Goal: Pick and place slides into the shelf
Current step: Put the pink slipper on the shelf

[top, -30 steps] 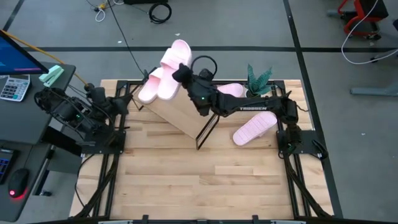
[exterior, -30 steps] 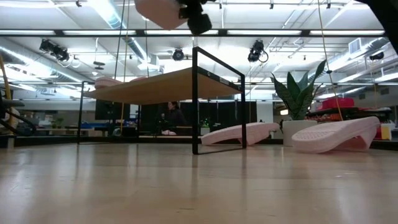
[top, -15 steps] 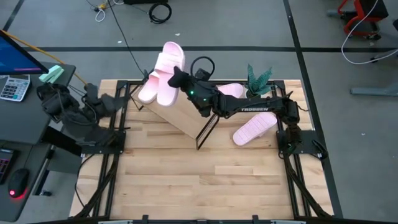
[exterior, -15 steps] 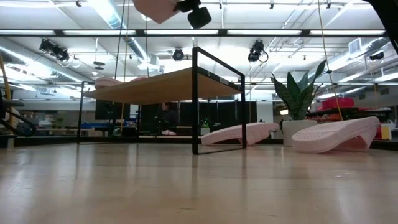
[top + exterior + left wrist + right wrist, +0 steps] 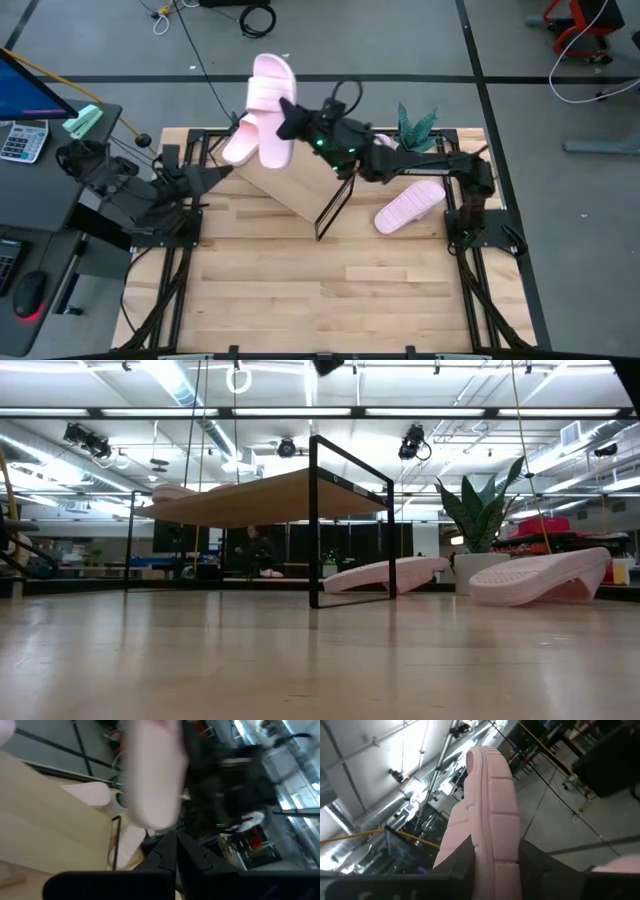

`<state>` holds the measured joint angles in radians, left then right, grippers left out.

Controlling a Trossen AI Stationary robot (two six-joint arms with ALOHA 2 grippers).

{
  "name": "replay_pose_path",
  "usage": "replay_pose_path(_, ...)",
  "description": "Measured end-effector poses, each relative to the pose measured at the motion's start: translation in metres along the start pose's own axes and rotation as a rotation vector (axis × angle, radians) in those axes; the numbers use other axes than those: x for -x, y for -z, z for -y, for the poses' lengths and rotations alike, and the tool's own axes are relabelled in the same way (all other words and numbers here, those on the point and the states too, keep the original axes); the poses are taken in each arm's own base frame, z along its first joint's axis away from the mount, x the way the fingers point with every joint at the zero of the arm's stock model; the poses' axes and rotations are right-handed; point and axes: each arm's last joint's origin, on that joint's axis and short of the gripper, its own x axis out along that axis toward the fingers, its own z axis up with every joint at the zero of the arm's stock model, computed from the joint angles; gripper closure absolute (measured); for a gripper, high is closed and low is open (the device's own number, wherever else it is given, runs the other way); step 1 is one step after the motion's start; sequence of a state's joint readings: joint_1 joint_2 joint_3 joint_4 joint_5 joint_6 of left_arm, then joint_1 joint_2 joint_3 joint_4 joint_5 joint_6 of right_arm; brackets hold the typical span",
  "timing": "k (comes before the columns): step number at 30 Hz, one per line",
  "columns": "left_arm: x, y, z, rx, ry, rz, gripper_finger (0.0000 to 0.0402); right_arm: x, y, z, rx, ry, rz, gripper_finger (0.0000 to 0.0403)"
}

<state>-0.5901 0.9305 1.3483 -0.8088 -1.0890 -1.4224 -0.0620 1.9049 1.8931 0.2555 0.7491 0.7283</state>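
Note:
My right gripper (image 5: 289, 116) is shut on one pale pink slide (image 5: 270, 108), held high above the shelf's far-left end. The shelf (image 5: 292, 178) stands slantwise on the table, and its wooden top (image 5: 270, 495) carries a second slide (image 5: 236, 143). A third slide (image 5: 374, 146) lies behind the right arm on the table, and a fourth (image 5: 410, 206) lies right of the shelf. My left gripper (image 5: 220, 171) hovers at the shelf's left end, its fingers shut (image 5: 173, 840) on nothing. My right gripper pinches the slide across its thickness: one finger (image 5: 534, 856) is on the ribbed underside (image 5: 502, 832), the other (image 5: 460, 857) on the strap side. The fingers come at its long side edge (image 5: 283, 112) from the table's right. The slide is lifted clear, high above the shelf.
A potted plant (image 5: 416, 126) stands at the table's far right. Bare slatted tabletop (image 5: 330, 290) lies near of the shelf. A person (image 5: 257, 550) sits in the room beyond. A desk with a calculator (image 5: 22, 140) is left of the table.
My right gripper has risen with the slide, which has left the top of the low view, and has turned it to lie more along the far-near line. My left arm has reached toward the shelf's left end.

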Motion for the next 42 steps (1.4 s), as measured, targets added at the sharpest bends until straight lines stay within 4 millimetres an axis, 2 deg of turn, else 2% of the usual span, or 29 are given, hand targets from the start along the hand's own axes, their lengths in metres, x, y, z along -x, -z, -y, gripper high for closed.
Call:
replay_pose_path(5, -0.019, 0.009, -0.005, 0.023, -0.091, -0.006, 0.0323, 0.016, -0.031, -0.008, 0.097, 0.035, -0.045, 0.0306)
replay_pose_path(10, -0.042, 0.007, -0.005, 0.115, -0.144, 0.068, 0.03, 0.025, -0.04, -0.011, 0.144, 0.031, -0.095, 0.0307)
replay_pose_path(16, -0.079, 0.009, 0.003, 0.149, -0.13, 0.011, 0.0347, 0.029, -0.038, -0.016, 0.177, -0.018, -0.135, 0.0307)
replay_pose_path(21, -0.099, 0.004, 0.01, 0.153, -0.052, -0.033, 0.0389, 0.031, -0.041, -0.017, 0.207, -0.031, -0.145, 0.0307)
replay_pose_path(24, -0.103, 0.001, 0.009, 0.137, -0.047, -0.071, 0.0395, 0.037, -0.055, -0.021, 0.254, -0.041, -0.137, 0.0307)
replay_pose_path(27, -0.107, 0.0, 0.007, 0.039, -0.06, -0.066, 0.0392, 0.046, -0.074, -0.025, 0.286, -0.044, -0.13, 0.0307)
replay_pose_path(30, -0.108, -0.001, 0.005, -0.069, -0.072, -0.07, 0.0385, 0.053, -0.084, -0.025, 0.313, -0.034, -0.145, 0.0307)
replay_pose_path(40, -0.105, 0.007, -0.001, -0.441, -0.109, -0.148, 0.0392, 0.057, -0.088, -0.025, 0.331, -0.056, -0.181, 0.0307)
replay_pose_path(42, -0.103, 0.01, 0.0, -0.459, -0.094, -0.167, 0.0393, 0.058, -0.088, -0.025, 0.35, -0.052, -0.19, 0.0307)
